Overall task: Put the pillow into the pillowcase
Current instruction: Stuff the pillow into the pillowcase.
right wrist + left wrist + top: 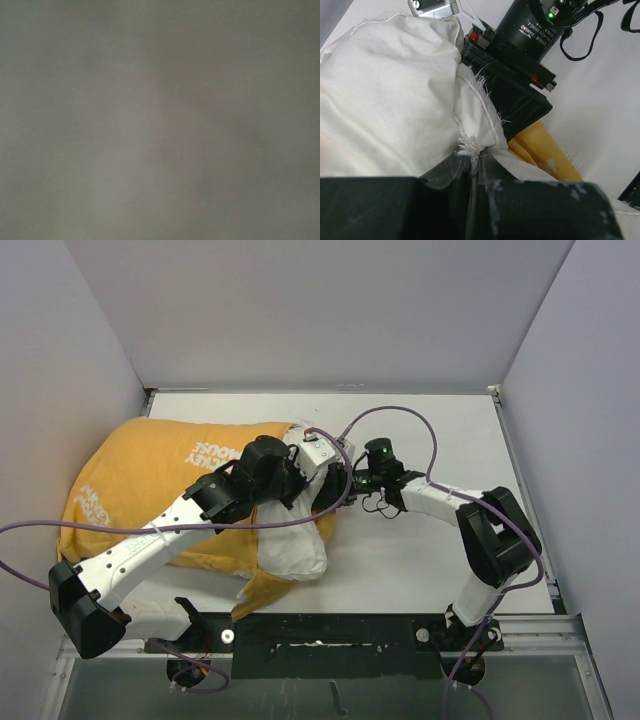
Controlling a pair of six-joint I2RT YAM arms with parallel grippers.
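The pillowcase lies mustard-yellow side up on the left of the table, its mouth toward the middle. The white pillow bulges out of that mouth; the rest is inside. In the left wrist view the plump pillow fills the left. My left gripper is shut on a frayed white seam, apparently the case's inner side, with yellow cloth beyond. My right gripper is pushed into the cloth at the mouth, fingers hidden. Its black body shows close by, and its own camera shows only blank grey.
Grey walls close the table at the back and both sides. A purple cable loops over the right arm, another trails off the left arm. A black rail runs along the near edge.
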